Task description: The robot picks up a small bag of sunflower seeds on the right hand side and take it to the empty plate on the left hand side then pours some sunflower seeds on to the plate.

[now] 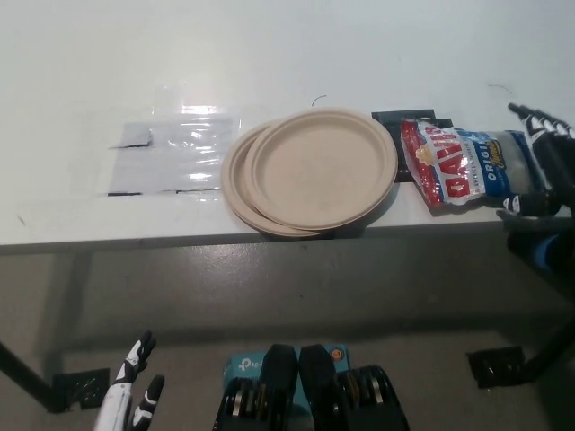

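The black right robot hand (539, 166), fingers spread and holding nothing, hovers at the seed bag's (463, 163) three o'clock above the desk (287, 54), while the white left robot hand (130, 395) rests open at seven o'clock.

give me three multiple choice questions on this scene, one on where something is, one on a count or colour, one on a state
1. Where does the red and blue bag of sunflower seeds lie?
A. on the plates
B. on the white table, right of the plates
C. on the floor

2. How many round beige paper plates are stacked?
A. two
B. four
C. none

3. What is the black right hand doing?
A. lifting the bag
B. open beside the bag's right end
C. resting on the plates

Answers: 1 B, the bag lies flat on the tabletop just right of the stack. 2 A, two offset rims show. 3 B, its fingers are spread at the bag's edge, the bag not lifted. The white left hand is at table height.
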